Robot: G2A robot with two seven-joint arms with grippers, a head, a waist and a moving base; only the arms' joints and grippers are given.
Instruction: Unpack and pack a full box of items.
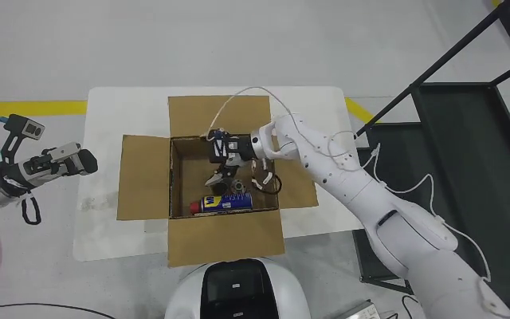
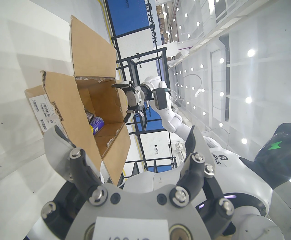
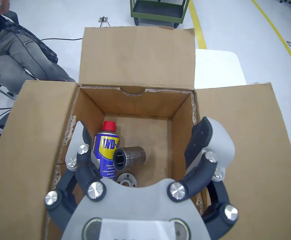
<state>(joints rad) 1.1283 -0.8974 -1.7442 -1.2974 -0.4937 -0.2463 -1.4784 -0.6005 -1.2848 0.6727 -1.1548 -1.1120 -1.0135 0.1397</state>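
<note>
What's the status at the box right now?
Right gripper open over the box. Left gripper open, off to the side. Spray can, metal cylinder, flange inside.

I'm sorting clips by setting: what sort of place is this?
Probably a factory or warehouse hall: rows of ceiling lights high overhead, a yellow floor line and a green cart parked beyond the table.

You see a plain brown cardboard box [image 3: 136,56] on a white table [image 1: 127,112]. Inside lie a blue-and-yellow spray can [image 3: 106,147] with a red cap and a dull grey metal sleeve [image 3: 130,156], its bore seemingly black.
</note>
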